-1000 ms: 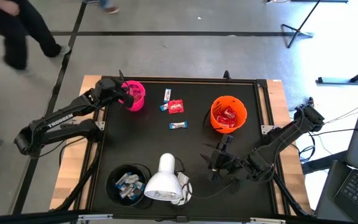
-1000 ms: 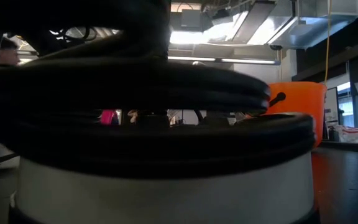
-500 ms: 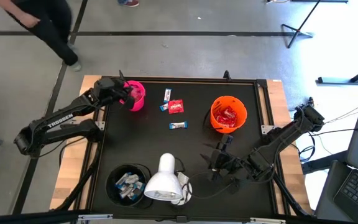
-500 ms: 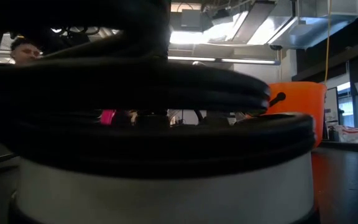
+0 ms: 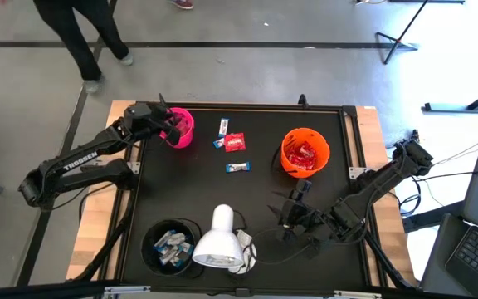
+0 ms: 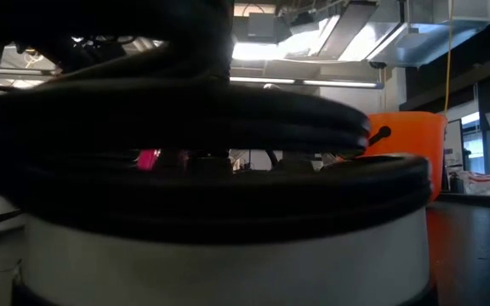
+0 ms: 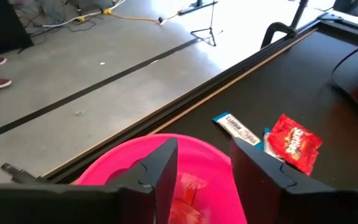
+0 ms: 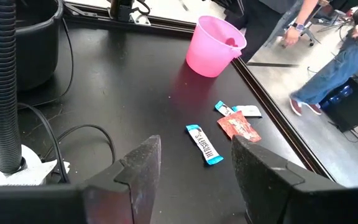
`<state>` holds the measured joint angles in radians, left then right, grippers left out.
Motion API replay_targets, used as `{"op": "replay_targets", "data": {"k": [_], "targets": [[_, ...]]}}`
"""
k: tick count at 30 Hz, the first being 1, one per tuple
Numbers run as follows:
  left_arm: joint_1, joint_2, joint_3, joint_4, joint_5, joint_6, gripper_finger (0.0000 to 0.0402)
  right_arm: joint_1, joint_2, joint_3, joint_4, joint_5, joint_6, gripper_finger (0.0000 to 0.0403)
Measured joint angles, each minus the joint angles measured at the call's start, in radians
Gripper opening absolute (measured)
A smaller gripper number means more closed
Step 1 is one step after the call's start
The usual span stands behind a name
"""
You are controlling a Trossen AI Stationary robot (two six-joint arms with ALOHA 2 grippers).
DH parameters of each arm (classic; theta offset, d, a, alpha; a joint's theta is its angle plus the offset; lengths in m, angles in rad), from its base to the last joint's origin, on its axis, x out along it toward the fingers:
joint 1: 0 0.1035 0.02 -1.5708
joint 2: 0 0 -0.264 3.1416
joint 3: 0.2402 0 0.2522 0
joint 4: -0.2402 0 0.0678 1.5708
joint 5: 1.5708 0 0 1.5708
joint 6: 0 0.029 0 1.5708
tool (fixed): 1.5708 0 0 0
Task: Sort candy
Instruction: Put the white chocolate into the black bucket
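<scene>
Over the pink cup (image 5: 181, 127), left hand (image 7: 201, 180) parted, empty; remaining candy (image 5: 235, 143) light, crinkly — pinch mid-wrapper; right hand (image 8: 194, 171) waits parted.

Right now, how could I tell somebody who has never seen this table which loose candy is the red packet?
Look at the black table from above and find the pink cup and the orange cup. Between them lie a few loose sweets; the red packet is in the group nearer the pink cup. It is the only red, squarish one; its neighbours are slim white-and-blue bars.
</scene>
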<state>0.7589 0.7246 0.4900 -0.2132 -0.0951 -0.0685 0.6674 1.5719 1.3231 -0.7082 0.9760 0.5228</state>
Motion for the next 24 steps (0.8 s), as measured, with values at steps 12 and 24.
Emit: {"op": "replay_targets", "data": {"k": [12, 24], "targets": [[-0.158, 0.023, 0.000, 0.263, 0.370, -0.055, 0.0149, 0.000, 0.000, 0.000, 0.000, -0.008, 0.000, 0.0193], [-0.541, 0.224, 0.000, 0.371, 0.202, 0.046, 0.0148, 0.000, 0.000, 0.000, 0.001, 0.002, 0.000, 0.0193]]}}
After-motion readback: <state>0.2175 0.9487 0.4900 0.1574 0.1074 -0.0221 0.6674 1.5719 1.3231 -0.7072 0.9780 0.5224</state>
